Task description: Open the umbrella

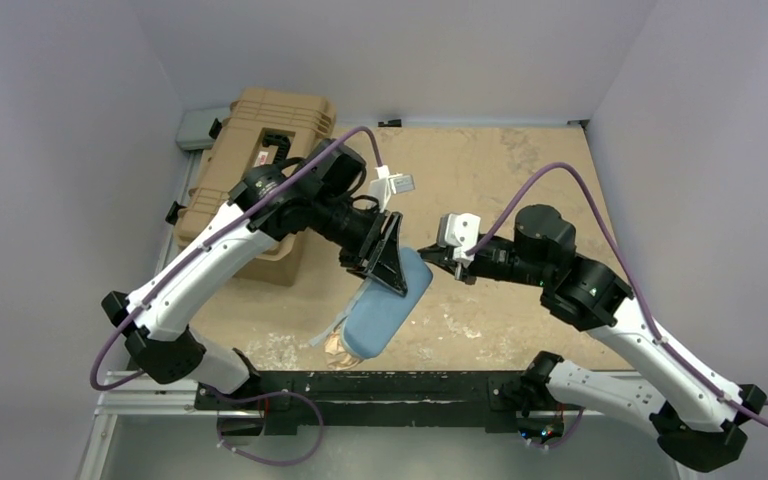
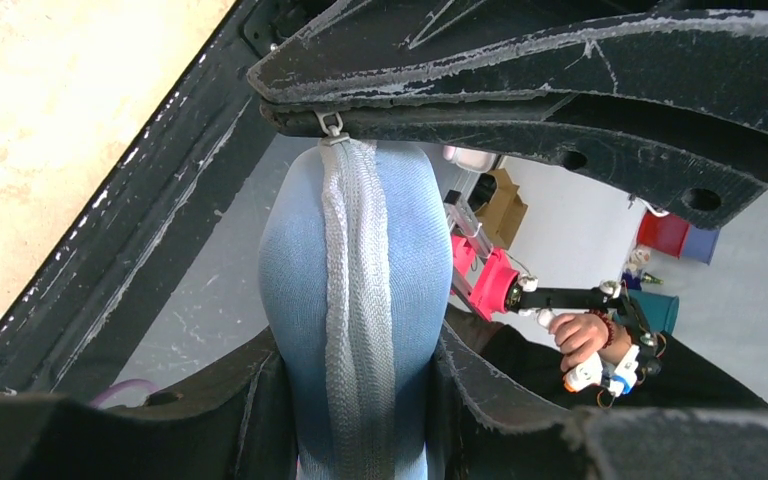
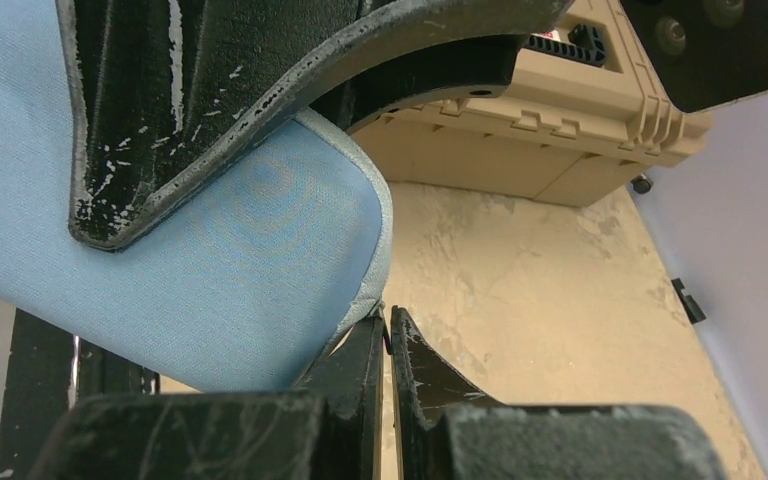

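Presently, one blue sleeve — left tool, right tool gripping, one tan case.

No writing, number or brand could be read in any view. The only marking was a small red-and-white label on the lid of the tan hard case, at the far left of the surface. From overhead it was too small to make out. The right wrist view showed it again as a blurred red-and-white strip beside a black part of the lid, with no letters legible there either.
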Tool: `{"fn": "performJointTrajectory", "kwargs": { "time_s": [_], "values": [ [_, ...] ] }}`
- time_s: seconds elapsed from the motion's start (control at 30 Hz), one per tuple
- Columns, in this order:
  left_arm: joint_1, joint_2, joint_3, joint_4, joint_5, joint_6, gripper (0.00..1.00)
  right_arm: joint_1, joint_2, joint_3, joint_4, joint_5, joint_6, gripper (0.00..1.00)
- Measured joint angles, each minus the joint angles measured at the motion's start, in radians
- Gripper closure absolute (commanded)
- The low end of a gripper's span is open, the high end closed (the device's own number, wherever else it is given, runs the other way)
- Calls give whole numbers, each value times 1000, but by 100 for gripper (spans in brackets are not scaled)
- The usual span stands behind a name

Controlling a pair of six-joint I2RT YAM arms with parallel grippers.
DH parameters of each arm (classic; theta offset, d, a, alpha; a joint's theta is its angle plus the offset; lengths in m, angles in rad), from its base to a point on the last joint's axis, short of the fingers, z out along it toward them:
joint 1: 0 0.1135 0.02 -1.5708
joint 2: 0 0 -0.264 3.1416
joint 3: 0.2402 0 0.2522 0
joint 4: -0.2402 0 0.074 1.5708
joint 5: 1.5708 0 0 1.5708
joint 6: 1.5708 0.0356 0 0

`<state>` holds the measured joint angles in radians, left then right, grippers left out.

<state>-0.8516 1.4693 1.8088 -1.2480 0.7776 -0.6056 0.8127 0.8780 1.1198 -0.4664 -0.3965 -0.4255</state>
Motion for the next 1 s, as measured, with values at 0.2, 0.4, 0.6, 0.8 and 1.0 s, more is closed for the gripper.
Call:
{"fn": "performJointTrajectory", "kwargs": {
  "time_s": [0.2, 0.4, 0.6, 0.8, 1.0],
  "values": [
    [-17, 18, -11, 5, 3, 8, 100, 0, 16, 16, -53, 2, -7, 100],
    [-22, 32, -22, 10, 2, 15, 100, 0, 40, 35, -90, 8, -11, 100],
    [-22, 45, -22, 32, 0, 14, 100, 0, 37, 43, -94, 47, -36, 100],
    [-22, 95, 45, 19, 2, 18, 32, -8, 24, 43, -84, 86, -3, 100],
    [-3, 212, 104, -42, -2, 34, 0, -11, -35, -45, 106, 177, 80, 100]
  ]
}}
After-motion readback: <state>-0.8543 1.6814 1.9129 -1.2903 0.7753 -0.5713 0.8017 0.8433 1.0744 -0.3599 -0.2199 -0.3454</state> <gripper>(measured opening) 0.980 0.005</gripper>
